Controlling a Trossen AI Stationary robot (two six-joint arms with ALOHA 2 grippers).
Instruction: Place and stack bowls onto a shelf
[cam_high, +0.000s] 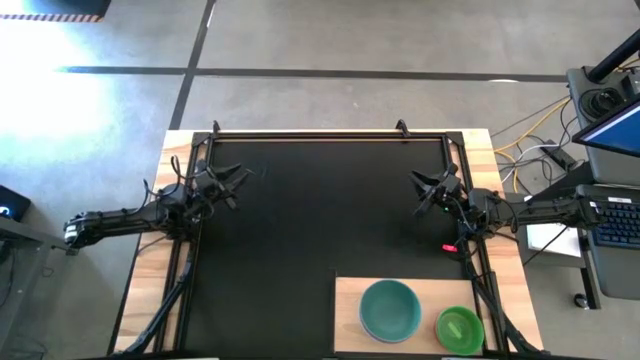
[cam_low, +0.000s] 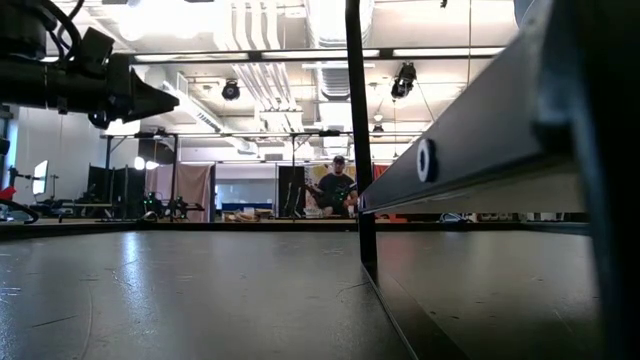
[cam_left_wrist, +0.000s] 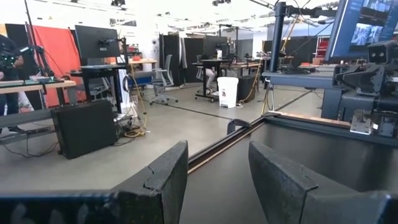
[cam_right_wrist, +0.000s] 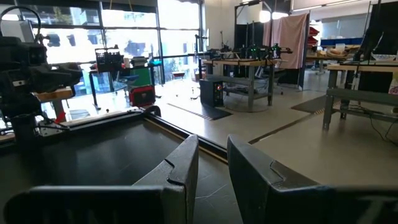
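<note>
With a teal-green stack (cam_high: 390, 310) and a light green bowl (cam_high: 459, 328) set on the shelf (cam_high: 346, 318) near the table's front right corner, stacking is judged finished, and the left gripper (cam_high: 236, 181) and right gripper (cam_high: 420, 190) are held parted, empty, near the side edges.

The right gripper (cam_right_wrist: 212, 167) is hovering over the black mat (cam_right_wrist: 93, 155) on the worktop, its two dark fingers (cam_right_wrist: 180, 168) standing slightly apart with nothing between them. The left arm (cam_right_wrist: 25, 68) is showing farther off across the mat. Beyond, desks (cam_right_wrist: 249, 65) and windows (cam_right_wrist: 124, 31) are filling the room.
</note>
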